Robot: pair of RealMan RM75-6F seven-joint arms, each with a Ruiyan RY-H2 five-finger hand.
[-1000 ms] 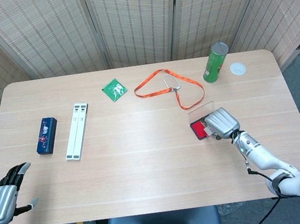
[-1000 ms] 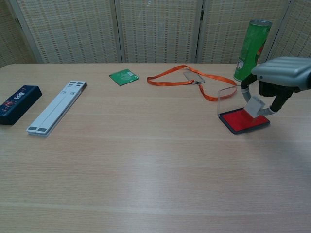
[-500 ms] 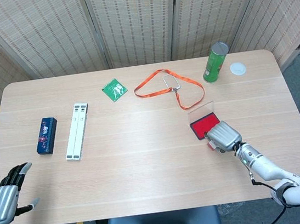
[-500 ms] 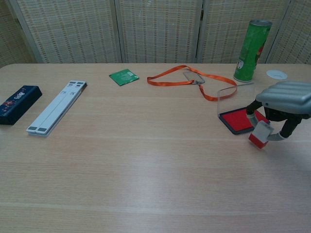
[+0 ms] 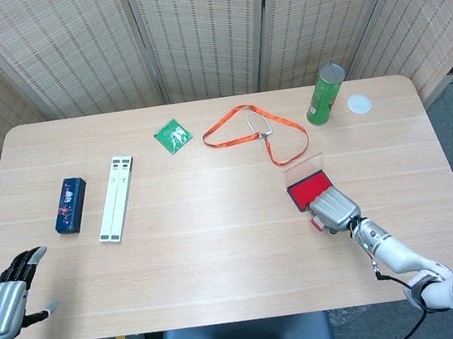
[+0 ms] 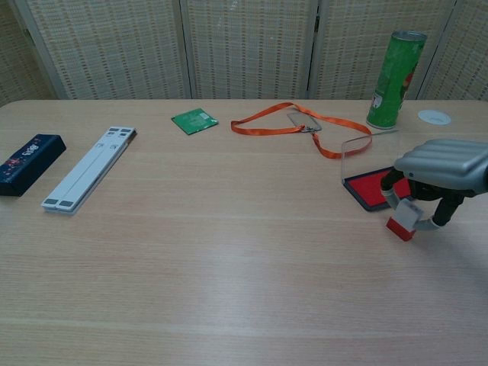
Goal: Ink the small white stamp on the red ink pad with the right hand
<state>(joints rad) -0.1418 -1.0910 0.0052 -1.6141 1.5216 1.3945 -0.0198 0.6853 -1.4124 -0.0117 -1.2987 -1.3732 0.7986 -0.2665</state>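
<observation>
The red ink pad [image 6: 370, 190] [image 5: 306, 191] lies open on the table's right side, its clear lid [image 6: 355, 157] standing up behind it. My right hand [image 6: 441, 163] [image 5: 335, 208] hovers just in front of the pad, pinching the small white stamp [image 6: 404, 219] between thumb and a finger. The stamp's red base rests on or just above the bare wood, off the pad. My left hand [image 5: 5, 295] stays open off the table's near-left corner, holding nothing; the chest view does not show it.
An orange lanyard [image 6: 301, 126], a green can [image 6: 393, 70] and a white lid [image 6: 435, 117] lie behind the pad. A green card [image 6: 194, 120], a white folded strip [image 6: 90, 168] and a dark blue case [image 6: 28, 163] sit on the left half.
My right hand carried the stamp off the ink pad, toward the near edge, and lowered it to the wood in front of the pad. The left hand stayed put.
</observation>
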